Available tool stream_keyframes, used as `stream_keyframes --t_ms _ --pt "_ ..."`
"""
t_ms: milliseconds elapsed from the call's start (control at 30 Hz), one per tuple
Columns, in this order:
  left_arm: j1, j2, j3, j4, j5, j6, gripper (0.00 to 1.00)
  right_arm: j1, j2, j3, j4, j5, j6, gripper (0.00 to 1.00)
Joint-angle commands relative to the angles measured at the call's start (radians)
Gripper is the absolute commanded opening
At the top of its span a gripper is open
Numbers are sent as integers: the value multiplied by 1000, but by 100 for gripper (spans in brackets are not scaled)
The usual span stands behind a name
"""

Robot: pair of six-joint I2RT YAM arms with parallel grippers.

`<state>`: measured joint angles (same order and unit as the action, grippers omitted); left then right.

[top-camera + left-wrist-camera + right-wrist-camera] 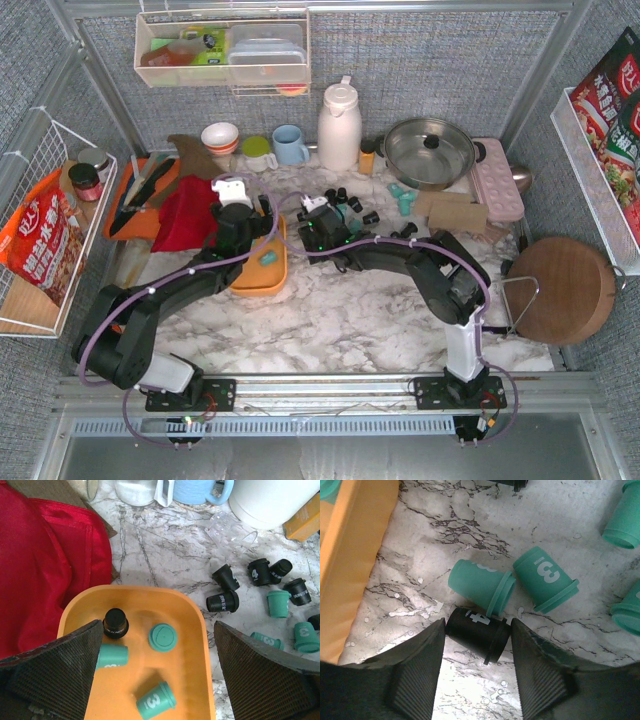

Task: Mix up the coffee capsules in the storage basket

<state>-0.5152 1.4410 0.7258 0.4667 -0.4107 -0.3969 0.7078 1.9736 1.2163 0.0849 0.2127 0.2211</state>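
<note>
The left gripper [159, 628] hangs spread to its widest directly over the storage basket [192, 680], gripping nothing. Inside the basket lie four coffee capsules [163, 637], one black and three teal. Just right of the basket, the right gripper [477, 630] has its half-parted fingers bracketing a black capsule [476, 634] marked 4, how firmly is unclear, with one teal capsule [545, 577] lying against it and another just beyond.
</note>
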Motion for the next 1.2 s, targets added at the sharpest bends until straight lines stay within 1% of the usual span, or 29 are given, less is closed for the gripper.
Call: stream_keyframes --t_ms 0,67,167,233,300,400,467,533,600,667,767,833,967,1033,1167 --pt "1 -4 25 -52 -3 16 99 3 -16 -12 20 17 -1 49" --pt "1 1 26 -53 -9 7 99 3 -28 -26 23 16 1 46" --pt "0 11 30 -53 14 1 99 1 -59 -49 20 12 5 43" --pt "0 9 29 -40 66 13 99 1 -109 -71 19 1 11 43" --pt "-2 2 13 18 158 53 99 0 -172 -98 21 -13 14 43" --pt "-17 -6 -36 159 322 140 97 -8 -299 -158 43 -39 18 43" --pt "-37 -15 -88 276 396 188 97 -19 -386 -199 65 -70 29 43" --pt "-59 -28 -155 426 479 245 94 -30 -466 -239 73 -109 40 43" --pt "-91 -36 -238 580 566 338 91 -37 -539 -272 78 -160 49 43" --pt "-126 -37 -297 706 628 408 89 -38 -596 -297 91 -219 66 43" --pt "-168 -13 -342 829 708 470 87 -38 -661 -340 136 -303 118 43" --pt "-189 -1 -360 881 737 488 86 -38 -689 -370 182 -353 154 43" --pt "-213 7 -387 960 709 489 86 -38 -709 -400 231 -454 218 43" --pt "-216 -1 -399 991 720 500 85 -38 -712 -407 237 -475 234 43" --pt "-221 -18 -402 1001 781 516 80 -38 -720 -431 272 -480 255 43"
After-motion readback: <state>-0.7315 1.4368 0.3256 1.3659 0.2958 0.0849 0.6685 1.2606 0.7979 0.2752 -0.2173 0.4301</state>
